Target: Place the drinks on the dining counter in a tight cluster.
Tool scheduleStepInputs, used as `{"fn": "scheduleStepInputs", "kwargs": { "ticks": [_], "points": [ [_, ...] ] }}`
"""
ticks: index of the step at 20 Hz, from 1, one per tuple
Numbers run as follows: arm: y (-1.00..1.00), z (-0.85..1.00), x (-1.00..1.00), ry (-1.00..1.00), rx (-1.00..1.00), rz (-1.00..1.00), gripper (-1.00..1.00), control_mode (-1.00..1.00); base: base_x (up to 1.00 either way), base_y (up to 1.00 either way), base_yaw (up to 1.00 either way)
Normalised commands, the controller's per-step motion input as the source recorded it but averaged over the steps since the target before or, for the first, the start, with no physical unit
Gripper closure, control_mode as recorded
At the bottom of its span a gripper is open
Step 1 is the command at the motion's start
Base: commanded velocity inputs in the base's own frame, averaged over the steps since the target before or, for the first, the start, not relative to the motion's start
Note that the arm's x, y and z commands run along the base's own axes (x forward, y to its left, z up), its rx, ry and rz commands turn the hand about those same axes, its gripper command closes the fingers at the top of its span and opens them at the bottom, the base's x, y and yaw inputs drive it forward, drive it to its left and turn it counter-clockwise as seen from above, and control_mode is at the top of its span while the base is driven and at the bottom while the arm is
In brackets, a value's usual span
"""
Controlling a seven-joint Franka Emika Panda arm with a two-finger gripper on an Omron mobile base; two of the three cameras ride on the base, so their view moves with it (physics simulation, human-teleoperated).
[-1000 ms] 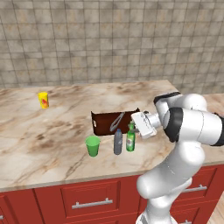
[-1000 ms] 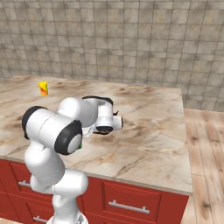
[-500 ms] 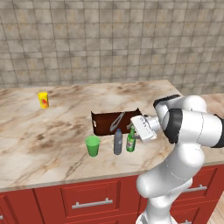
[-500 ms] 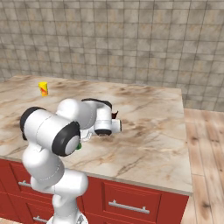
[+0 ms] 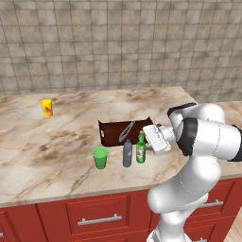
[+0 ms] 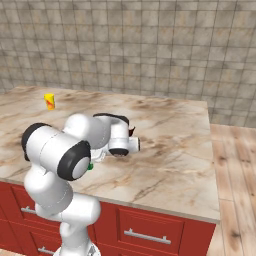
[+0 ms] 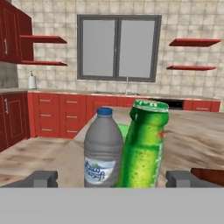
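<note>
Hand (image 7: 111,179): open, fingers wide apart at bottom of hand view, flanking green bottle (image 7: 142,144), not touching. Grey bottle (image 7: 103,148): just left of it. Bench (image 5: 42,146) centre, left base view: green cup (image 5: 99,157), maroon tray (image 5: 124,131) lying behind. Yellow cup (image 5: 47,108): upper left.

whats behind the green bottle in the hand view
Behind the green bottle stands the grey bottle, and a sliver of the green cup peeks between them. The rest of the cup is covered.

Grey-brown tiled wall (image 5: 118,42) behind, wooden floor (image 6: 235,165) to the side, window (image 7: 118,48) between red shelves (image 7: 192,42) across the room.
</note>
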Motion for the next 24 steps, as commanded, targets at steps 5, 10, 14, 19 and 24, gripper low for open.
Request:
{"fn": "scheduleStepInputs", "kwargs": {
  "ticks": [5, 10, 14, 19, 24],
  "points": [
    [-0.07, 0.0, 0.0, 0.0, 0.0, 0.0, -1.0, -1.0, 0.0, 0.0, 0.0],
    [-0.14, 0.04, -0.08, 0.0, 0.01, 0.0, -1.0, -1.0, 0.0, 0.0, 0.0],
    [-0.21, 0.07, -0.18, 0.0, 0.01, 0.0, -1.0, -1.0, 0.0, 0.0, 0.0],
    [-0.1, 0.19, -0.44, 0.02, 0.01, -0.06, -1.0, -1.0, 0.0, 0.0, 0.0],
    [-0.02, 0.2, -0.54, 0.04, 0.0, -0.1, -1.0, -1.0, 0.0, 0.0, 0.0]
  ]
}}
